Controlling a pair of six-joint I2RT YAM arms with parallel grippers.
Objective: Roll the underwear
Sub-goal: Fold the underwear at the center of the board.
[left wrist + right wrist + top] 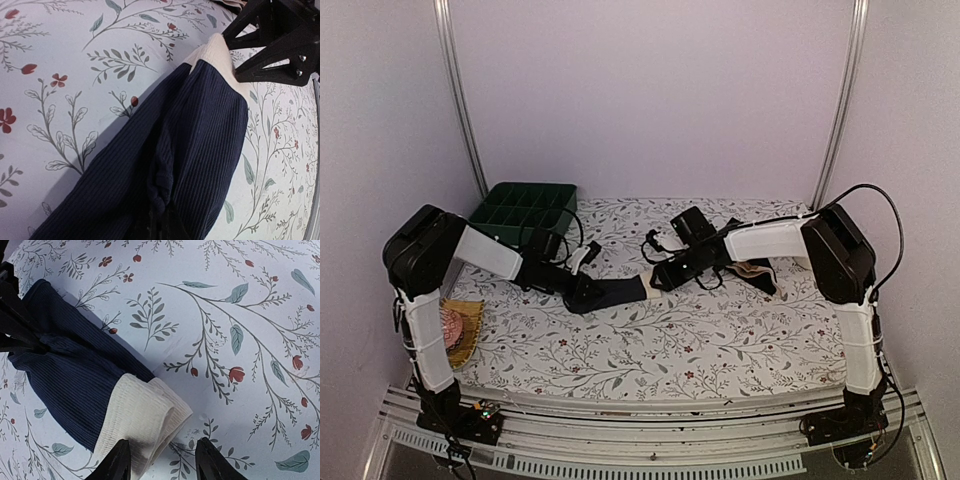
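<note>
R grip [162, 446] agape, at underwear [70, 370] hem

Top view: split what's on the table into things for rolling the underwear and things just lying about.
Job: navy garment with cream band, pinched by left gripper; right gripper at its cream end; more garments under the right arm.
Lying about: green compartment tray; pink knitted ball in a yellow dish.

Underwear [612, 293] lies mid-table [670, 350], stretched left to right, with the left gripper [582, 291] at its left end and the right gripper [655, 282] at its right end. Tray [525, 210] sits at rear left, behind the left gripper. Further garments [755, 270] lie right of the right gripper; ball [453, 325] at near left edge.
</note>
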